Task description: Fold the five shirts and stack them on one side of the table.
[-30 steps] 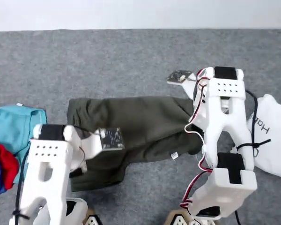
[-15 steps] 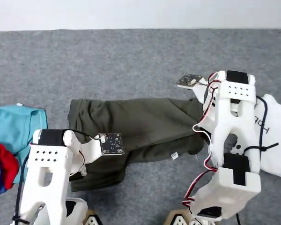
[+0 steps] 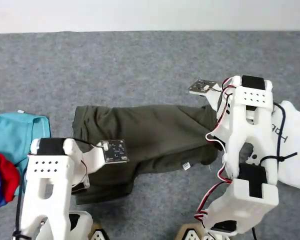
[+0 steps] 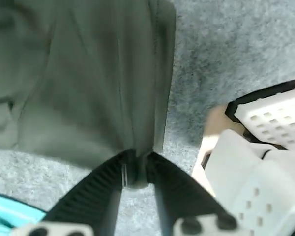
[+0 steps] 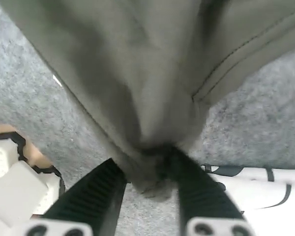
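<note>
Centrally, the olive shirt (image 3: 150, 135) is spread crumpled on the grey table (image 3: 140, 60), being let go at both ends. Its thin hem could be tugged free of the opening left gripper (image 4: 136, 169) if lifted unevenly; the right gripper (image 5: 150, 179) is opening around bunched cloth. Both arms are bent low over it.

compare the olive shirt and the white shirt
The olive shirt is dark, the white shirt pale with dark print. The olive shirt stretches across the middle; the white shirt sits at the right edge. Left gripper and right gripper are letting go of the olive shirt, not the white shirt. Both lie on the grey table.
</note>
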Controlling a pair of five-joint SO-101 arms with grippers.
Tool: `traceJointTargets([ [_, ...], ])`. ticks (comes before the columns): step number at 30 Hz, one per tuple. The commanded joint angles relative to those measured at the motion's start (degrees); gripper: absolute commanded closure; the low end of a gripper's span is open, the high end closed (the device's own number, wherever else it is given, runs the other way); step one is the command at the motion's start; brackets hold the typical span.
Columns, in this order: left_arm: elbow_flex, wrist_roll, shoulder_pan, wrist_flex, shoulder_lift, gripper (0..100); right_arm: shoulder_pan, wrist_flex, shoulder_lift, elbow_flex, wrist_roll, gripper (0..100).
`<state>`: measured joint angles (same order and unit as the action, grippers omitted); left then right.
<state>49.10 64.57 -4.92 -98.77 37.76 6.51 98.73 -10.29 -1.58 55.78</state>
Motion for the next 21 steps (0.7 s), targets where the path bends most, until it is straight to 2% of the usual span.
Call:
traceJointTargets([
  [1,-0.66,-2.73,-1.49,-1.67,1.23,89,0.75,1.01,3.03,-2.02,-3.34,78.3],
  [9,-2.51,-3.25,-1.58,-1.49,1.23,88,-0.04,2.86,3.21,-4.13,-3.69,76.9],
  [12,-6.73,-3.87,-2.99,1.76,1.23,89,-0.04,2.86,3.21,-9.85,-4.57,77.2],
  [16,-9.54,-10.46,-6.51,15.82,0.79,89,-2.95,-1.54,2.15,-16.70,-11.34,77.2],
  [19,-8.04,-18.64,-7.12,29.10,0.62,89,-6.46,-7.34,0.75,-17.67,-17.23,77.5],
  [21,-5.32,-24.00,-6.95,37.63,0.62,91,-8.40,-12.00,-0.48,-17.67,-21.54,81.3],
])
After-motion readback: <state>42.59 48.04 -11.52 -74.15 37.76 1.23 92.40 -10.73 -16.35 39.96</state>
